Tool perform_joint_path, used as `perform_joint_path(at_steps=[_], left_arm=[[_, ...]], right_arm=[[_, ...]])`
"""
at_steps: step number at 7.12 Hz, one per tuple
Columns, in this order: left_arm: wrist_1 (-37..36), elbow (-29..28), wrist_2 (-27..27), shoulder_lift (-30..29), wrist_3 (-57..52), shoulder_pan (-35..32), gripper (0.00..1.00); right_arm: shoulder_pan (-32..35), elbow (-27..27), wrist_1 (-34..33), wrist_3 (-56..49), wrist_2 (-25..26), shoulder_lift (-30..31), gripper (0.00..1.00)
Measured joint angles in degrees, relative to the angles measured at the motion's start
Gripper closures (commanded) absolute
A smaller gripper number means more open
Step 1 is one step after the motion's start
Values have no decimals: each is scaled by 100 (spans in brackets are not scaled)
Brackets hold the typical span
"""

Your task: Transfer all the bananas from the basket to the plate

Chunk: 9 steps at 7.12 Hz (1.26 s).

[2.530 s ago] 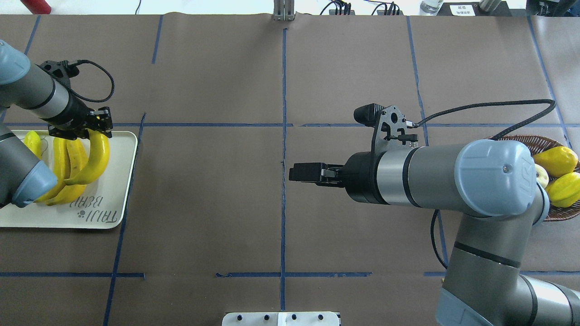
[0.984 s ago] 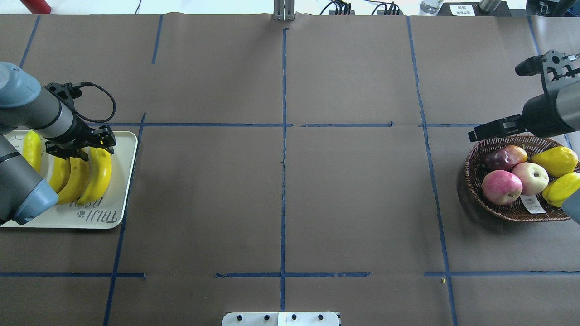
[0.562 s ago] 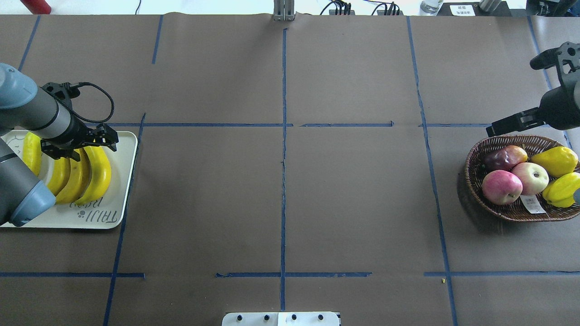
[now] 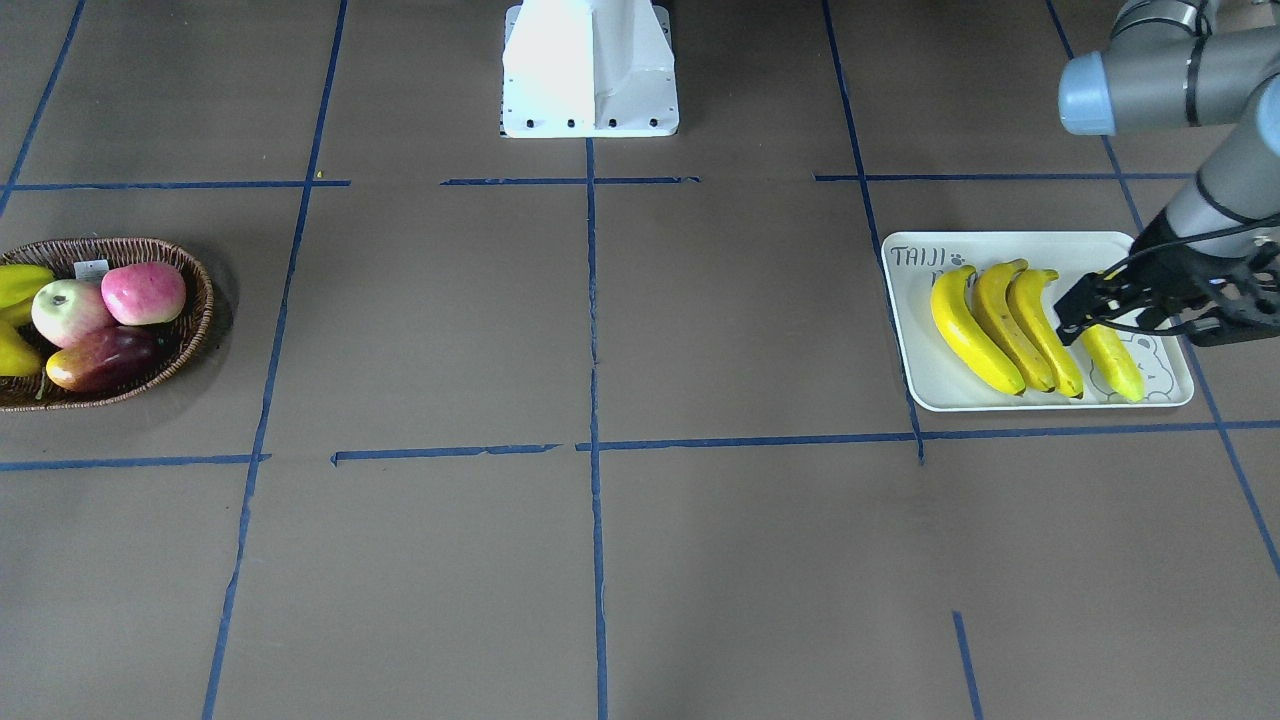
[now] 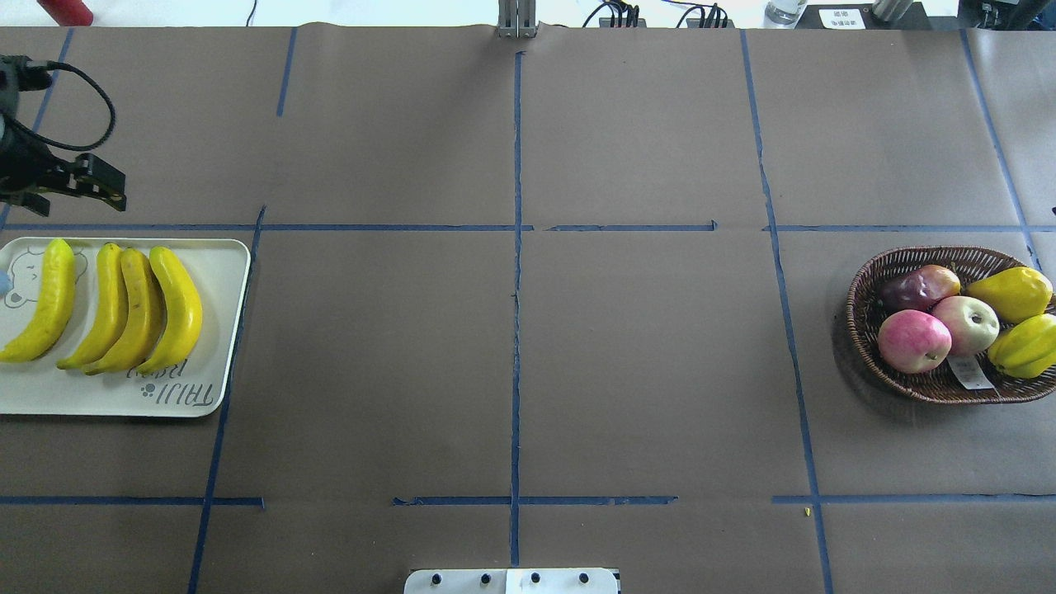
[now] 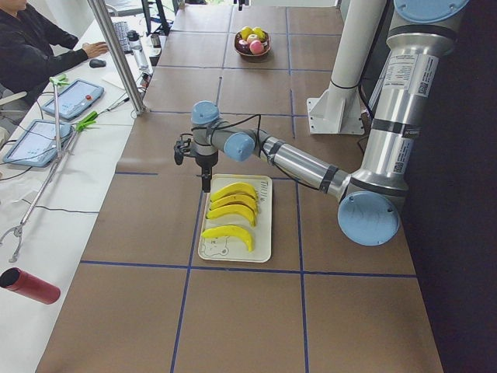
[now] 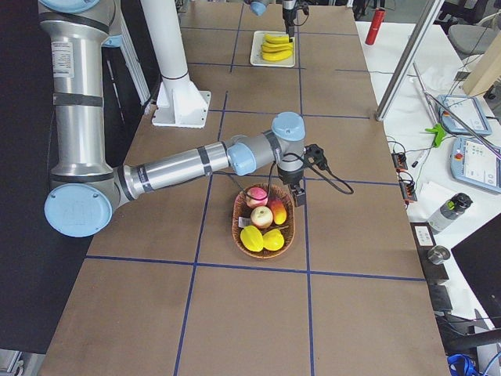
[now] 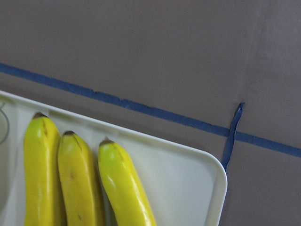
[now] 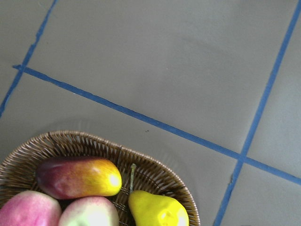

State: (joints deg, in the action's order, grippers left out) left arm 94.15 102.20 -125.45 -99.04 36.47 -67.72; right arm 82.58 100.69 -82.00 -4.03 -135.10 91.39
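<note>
Four yellow bananas [image 5: 177, 305] lie side by side on the off-white plate [image 5: 221, 272] at the table's left end. They also show in the front view [image 4: 970, 330] on the plate [image 4: 930, 385]. Three banana tips [image 8: 113, 165] show in the left wrist view. My left gripper [image 5: 64, 190] is open and empty, raised over the plate's far edge [image 4: 1160, 315]. The wicker basket [image 5: 862, 330] at the right end holds no bananas. My right gripper [image 7: 298, 193] hangs over the basket's far rim [image 9: 70, 141]. It is open.
The basket holds two pink apples [image 5: 913, 340], a dark red mango [image 5: 917, 287] and yellow fruit [image 5: 1011, 294]. Blue tape lines cross the brown table cover. The robot's white base [image 4: 590, 70] stands at the near middle edge.
My left gripper let go of the fourth banana, rose and moved back off the plate. My right arm swung right, out of the overhead view.
</note>
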Motion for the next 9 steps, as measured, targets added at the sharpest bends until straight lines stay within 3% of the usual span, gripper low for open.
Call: perform_joint_path(at_steps=[4, 7, 9], left_arm=[[-327, -189, -890, 835, -2503, -1648, 1], [-269, -894, -1129, 1203, -3589, -2285, 0], [-248, -1046, -1152, 1340, -3700, -2391, 0]], right_arm=[[472, -196, 49, -86, -109, 322, 0], [500, -308, 44, -70, -161, 488, 0], [533, -320, 1, -64, -176, 502, 0]])
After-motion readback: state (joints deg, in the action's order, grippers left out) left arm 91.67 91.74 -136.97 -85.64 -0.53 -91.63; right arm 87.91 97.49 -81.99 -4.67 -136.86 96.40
